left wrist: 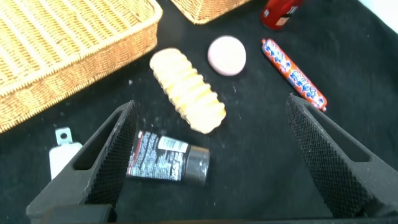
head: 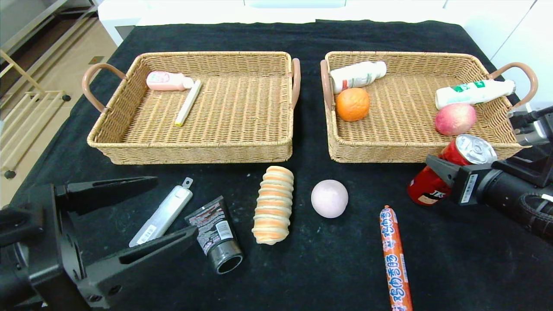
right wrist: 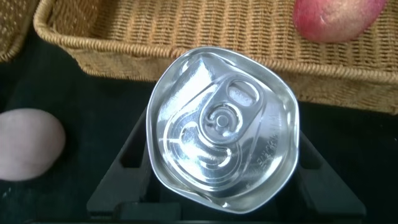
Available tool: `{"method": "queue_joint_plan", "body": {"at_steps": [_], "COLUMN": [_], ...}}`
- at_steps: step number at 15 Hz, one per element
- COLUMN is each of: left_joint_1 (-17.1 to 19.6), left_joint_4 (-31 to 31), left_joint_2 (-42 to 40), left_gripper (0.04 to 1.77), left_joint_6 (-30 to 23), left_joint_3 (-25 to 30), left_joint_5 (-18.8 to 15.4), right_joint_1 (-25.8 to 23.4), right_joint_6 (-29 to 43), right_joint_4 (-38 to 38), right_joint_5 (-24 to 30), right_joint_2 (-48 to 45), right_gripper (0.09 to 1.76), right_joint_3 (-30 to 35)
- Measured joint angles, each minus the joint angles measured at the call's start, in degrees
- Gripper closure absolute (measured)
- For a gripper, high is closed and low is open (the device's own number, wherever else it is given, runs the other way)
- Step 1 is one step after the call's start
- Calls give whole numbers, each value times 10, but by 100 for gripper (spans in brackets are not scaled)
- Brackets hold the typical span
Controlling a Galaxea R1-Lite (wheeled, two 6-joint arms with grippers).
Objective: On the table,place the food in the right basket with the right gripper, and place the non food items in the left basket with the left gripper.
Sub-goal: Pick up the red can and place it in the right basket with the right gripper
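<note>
Red can [head: 445,172] sits pinched in the right gripper [head: 449,170], tilted, silver top aimed toward one o'clock, just off the right basket [head: 414,153] front wall. Its middle hides behind the fingers; the label is only partly readable. Left gripper [head: 142,216] hangs spread wide at eight o'clock, near the utility knife [head: 162,214].

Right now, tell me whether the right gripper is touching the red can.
Touching: in the right wrist view the right gripper fingers clamp the red can, denting it.
</note>
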Motion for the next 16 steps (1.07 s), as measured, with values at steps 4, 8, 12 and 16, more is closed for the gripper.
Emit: {"method": "queue_joint_plan", "body": {"at_steps": [4, 8, 12, 16], "left_joint_1": [0, 0, 0, 1], "left_joint_4": [1, -6, -7, -7], "left_joint_2": [-5, -7, -9, -9], "left_gripper": [9, 9, 9, 9], "left_joint_6": [0, -1, 1, -1], "left_joint_3": [-1, -4, 0, -1], "left_joint_5": [0, 0, -1, 0], "right_joint_1": [2, 7, 4, -4], "right_joint_6": [-4, -9, -18, -27], "right_joint_4": [93, 173, 225, 238], "right_joint_5": [4, 2, 2, 3], "right_joint_2": [-48, -71, -50, 16], "right_gripper": [83, 83, 83, 83], "right_joint_3": [-38, -125, -248, -355]}}
